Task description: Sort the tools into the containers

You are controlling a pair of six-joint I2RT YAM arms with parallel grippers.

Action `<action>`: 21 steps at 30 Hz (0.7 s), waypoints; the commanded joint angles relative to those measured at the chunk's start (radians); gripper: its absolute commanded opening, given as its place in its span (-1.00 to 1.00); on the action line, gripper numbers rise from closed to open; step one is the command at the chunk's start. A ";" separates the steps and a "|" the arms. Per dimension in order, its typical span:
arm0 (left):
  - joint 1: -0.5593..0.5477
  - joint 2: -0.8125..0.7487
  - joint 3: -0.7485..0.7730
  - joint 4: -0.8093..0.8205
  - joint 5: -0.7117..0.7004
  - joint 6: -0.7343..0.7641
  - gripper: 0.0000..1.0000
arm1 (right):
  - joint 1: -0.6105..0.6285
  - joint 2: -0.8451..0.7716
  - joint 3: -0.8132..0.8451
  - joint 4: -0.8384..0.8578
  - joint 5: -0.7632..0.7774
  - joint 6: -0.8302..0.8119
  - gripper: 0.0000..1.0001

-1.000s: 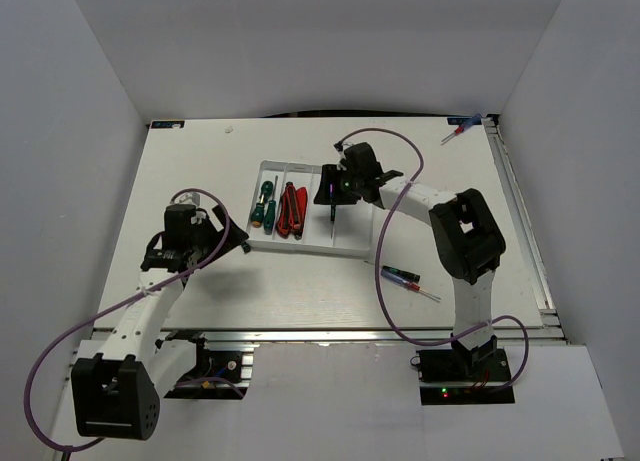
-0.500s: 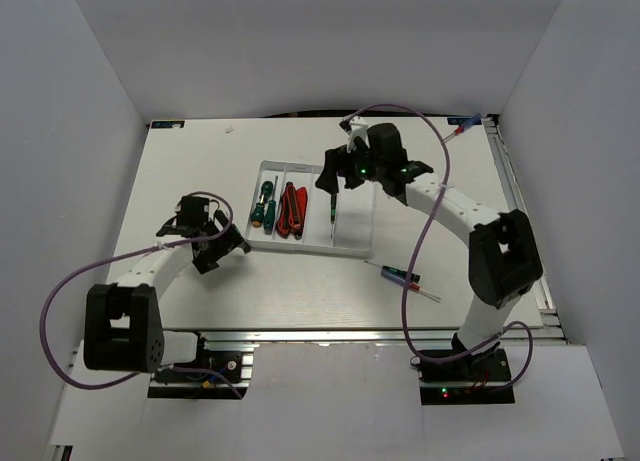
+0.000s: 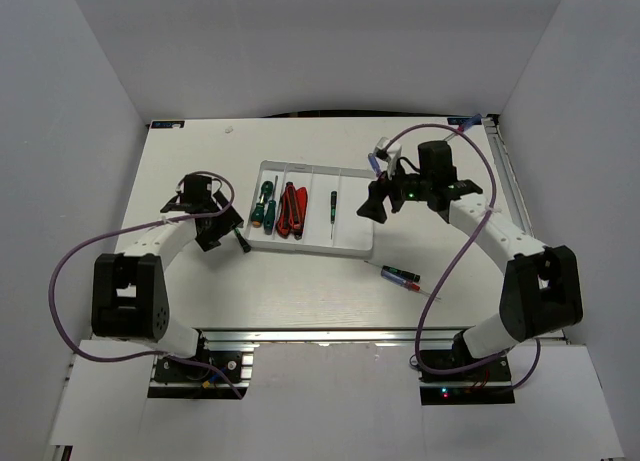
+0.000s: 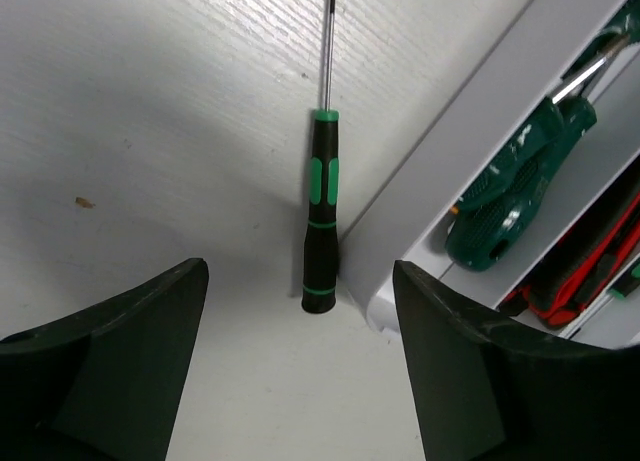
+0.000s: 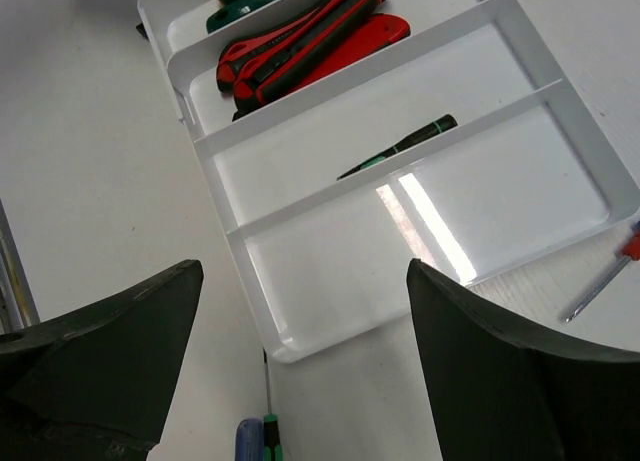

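The white tray (image 3: 352, 243) holds green screwdrivers (image 3: 262, 207) in its leftmost compartment, red-and-black utility knives in the second and a thin dark driver (image 3: 332, 204) in the third; the fourth is bare. My left gripper (image 3: 224, 229) is open at the tray's near left corner. In its wrist view the open left gripper (image 4: 300, 381) faces a black-and-green precision driver (image 4: 321, 211) lying against the tray wall (image 4: 440, 181). My right gripper (image 3: 375, 207) hangs open beside the tray's right side, and in its wrist view the right gripper (image 5: 305, 371) holds nothing.
A red-and-blue screwdriver (image 3: 404, 277) lies on the table right of the tray's near corner. Blue and green handles (image 3: 375, 162) lie in front of the tray, seen as handles (image 5: 252, 443) in the right wrist view. A blue-and-red tool (image 3: 461, 130) rests at the far right corner.
My right gripper opened, left the thin dark driver in the third compartment, and moved right off the tray. My left gripper shifted toward the tray's near left corner.
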 commanded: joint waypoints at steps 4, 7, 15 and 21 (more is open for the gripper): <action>0.008 0.094 0.138 -0.017 -0.053 -0.020 0.59 | -0.083 -0.114 -0.079 0.006 -0.055 -0.070 0.79; 0.008 0.163 0.176 -0.044 -0.056 -0.017 0.48 | -0.110 -0.144 -0.109 0.023 -0.061 -0.065 0.79; 0.008 0.271 0.236 -0.092 -0.041 0.030 0.40 | -0.171 -0.195 -0.190 0.069 -0.066 -0.038 0.79; 0.008 0.305 0.233 -0.106 -0.049 0.063 0.38 | -0.189 -0.203 -0.211 0.084 -0.066 -0.026 0.79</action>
